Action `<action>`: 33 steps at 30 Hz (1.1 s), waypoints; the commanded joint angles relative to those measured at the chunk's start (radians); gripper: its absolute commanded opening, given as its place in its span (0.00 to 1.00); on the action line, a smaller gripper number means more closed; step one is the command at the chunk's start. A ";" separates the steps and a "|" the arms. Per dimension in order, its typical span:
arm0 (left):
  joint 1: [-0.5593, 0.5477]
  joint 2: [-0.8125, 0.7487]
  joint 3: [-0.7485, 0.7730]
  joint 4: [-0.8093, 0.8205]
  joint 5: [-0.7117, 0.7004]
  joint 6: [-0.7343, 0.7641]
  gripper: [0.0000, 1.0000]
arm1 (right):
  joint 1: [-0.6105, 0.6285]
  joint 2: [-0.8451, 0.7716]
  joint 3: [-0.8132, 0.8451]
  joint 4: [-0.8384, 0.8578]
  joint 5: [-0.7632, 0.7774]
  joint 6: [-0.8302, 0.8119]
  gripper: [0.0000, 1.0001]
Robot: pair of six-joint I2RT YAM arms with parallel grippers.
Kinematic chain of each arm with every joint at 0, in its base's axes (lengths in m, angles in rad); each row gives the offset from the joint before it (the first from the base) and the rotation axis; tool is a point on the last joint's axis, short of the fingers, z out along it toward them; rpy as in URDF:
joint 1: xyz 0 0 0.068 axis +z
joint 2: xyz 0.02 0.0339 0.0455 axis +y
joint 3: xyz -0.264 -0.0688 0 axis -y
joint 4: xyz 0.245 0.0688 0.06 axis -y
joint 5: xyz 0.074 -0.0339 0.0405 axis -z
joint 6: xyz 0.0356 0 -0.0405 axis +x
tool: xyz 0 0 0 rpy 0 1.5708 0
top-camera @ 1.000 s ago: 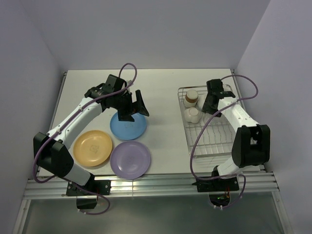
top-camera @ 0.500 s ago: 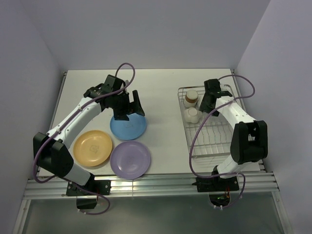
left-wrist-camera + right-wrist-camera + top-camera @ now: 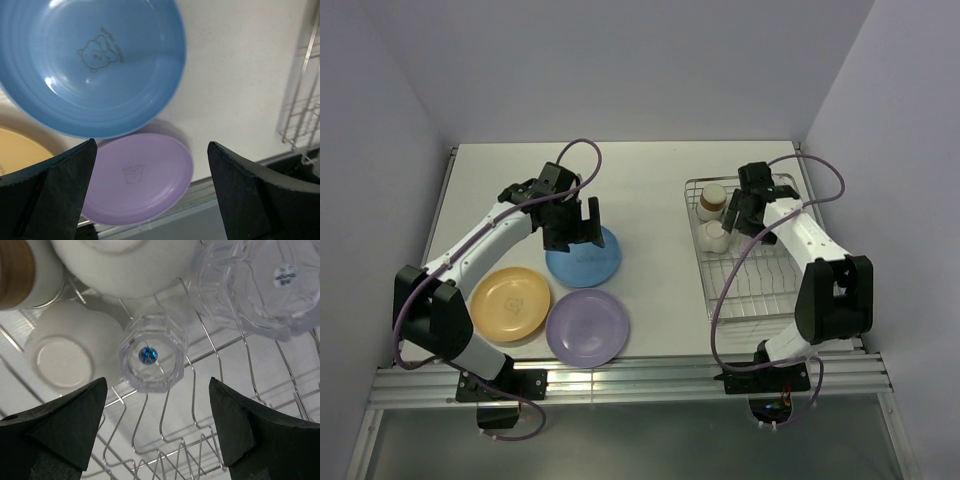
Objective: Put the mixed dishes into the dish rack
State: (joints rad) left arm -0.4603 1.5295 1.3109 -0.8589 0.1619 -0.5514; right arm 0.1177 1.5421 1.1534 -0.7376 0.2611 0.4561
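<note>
The left pincer (image 3: 578, 232) hangs over the tabletop (image 3: 650, 190) with its jaws spread wide and nothing between them. Below it lies the blue plate (image 3: 585, 262), flat, a faint bear print at its centre. In the left wrist view the same pincer (image 3: 150, 145) frames the near rim of the blue plate (image 3: 90, 65) and the purple plate (image 3: 137, 177) just beside it. The orange-yellow plate (image 3: 510, 303) lies to the left of the purple plate (image 3: 587, 327), near the front edge. All three plates are on the tabletop, well apart from the dish rack (image 3: 760, 290) on the right side.

The right pincer (image 3: 740, 210) hovers over the far end of the rack, also gaping and holding nothing. Its wrist view shows the pincer (image 3: 157, 382) above a small clear glass (image 3: 152, 355) standing mouth down on the wires. A larger clear glass (image 3: 255, 285) sits just beside it. The white bowl (image 3: 125, 260), the brown cup (image 3: 15, 275) and a small upturned bowl (image 3: 62, 357) are also in the rack; no pattern can be made out on the small bowl.
</note>
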 commanded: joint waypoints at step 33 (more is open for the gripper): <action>-0.224 0.362 0.031 0.162 -0.260 0.148 0.80 | 0.105 -0.701 0.249 -0.459 -0.146 0.101 0.82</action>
State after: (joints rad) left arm -0.6628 1.8820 1.3457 -0.7395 -0.0257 -0.4175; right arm 0.2222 0.8585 1.3533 -1.1809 0.1097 0.5598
